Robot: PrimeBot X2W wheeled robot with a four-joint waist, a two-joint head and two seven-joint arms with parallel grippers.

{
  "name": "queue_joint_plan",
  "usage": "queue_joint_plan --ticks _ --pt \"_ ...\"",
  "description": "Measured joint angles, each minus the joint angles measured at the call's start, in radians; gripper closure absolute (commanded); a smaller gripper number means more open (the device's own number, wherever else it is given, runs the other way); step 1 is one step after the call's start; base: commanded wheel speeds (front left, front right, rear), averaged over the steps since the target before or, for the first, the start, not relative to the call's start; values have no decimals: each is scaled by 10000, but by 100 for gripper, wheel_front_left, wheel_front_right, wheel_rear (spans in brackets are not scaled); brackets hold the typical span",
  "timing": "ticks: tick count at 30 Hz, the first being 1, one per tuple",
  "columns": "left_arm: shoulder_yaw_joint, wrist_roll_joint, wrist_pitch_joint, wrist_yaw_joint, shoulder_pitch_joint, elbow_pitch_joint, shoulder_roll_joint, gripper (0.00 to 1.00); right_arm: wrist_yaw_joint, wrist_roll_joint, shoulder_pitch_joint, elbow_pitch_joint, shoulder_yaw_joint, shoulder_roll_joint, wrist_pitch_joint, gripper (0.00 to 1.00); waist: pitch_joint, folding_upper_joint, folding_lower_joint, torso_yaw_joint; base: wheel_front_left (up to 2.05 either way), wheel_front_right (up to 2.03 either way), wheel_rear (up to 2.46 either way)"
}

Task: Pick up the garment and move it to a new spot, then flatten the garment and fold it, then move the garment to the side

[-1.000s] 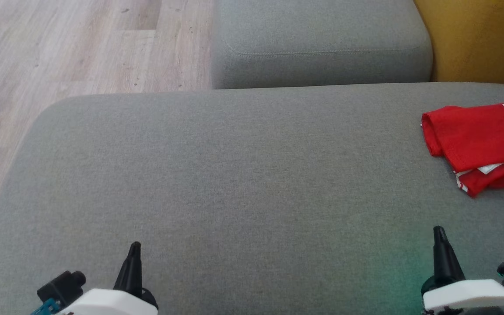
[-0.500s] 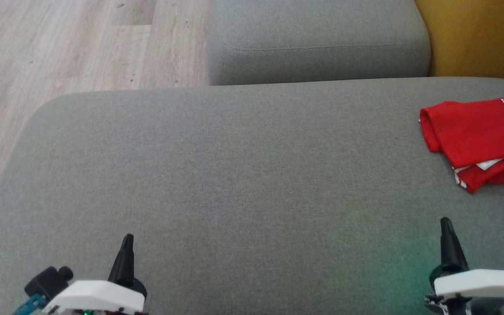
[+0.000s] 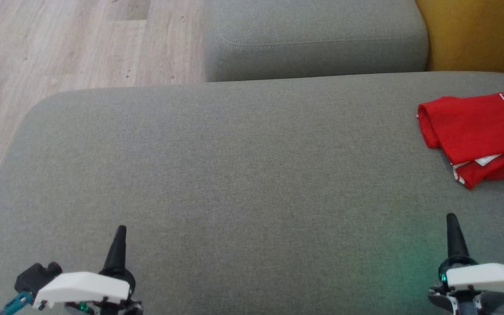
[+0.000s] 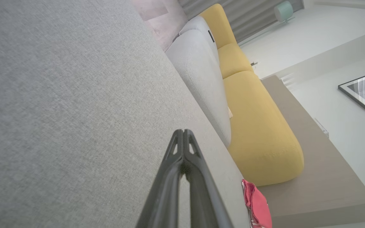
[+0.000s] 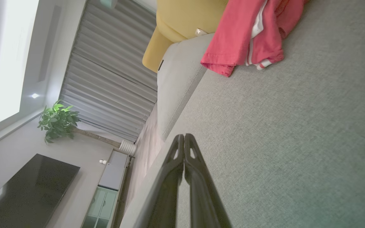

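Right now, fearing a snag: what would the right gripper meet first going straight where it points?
Probably the grey fabric seat cushion near its far edge; the right gripper points past the folded red garment, though depth is unclear.

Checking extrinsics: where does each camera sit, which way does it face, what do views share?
Head view: on the head, facing forward and down onto the grey cushion; left gripper lower left, right gripper lower right, both shut.
Left wrist view: on the left wrist, facing along that gripper across the cushion toward the yellow sofa.
Right wrist view: on the right wrist, along that gripper toward curtain and plant.
Shared: all three show the red garment on the cushion.
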Motion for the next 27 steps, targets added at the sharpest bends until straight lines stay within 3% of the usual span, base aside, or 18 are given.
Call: queue_joint_plan --ticks 27 --pt "859 -3206 752 -556 -734 334 -6 100 -2 3072 -760 75 -506 73 798 100 269 0 -1 -189 0 0 0"
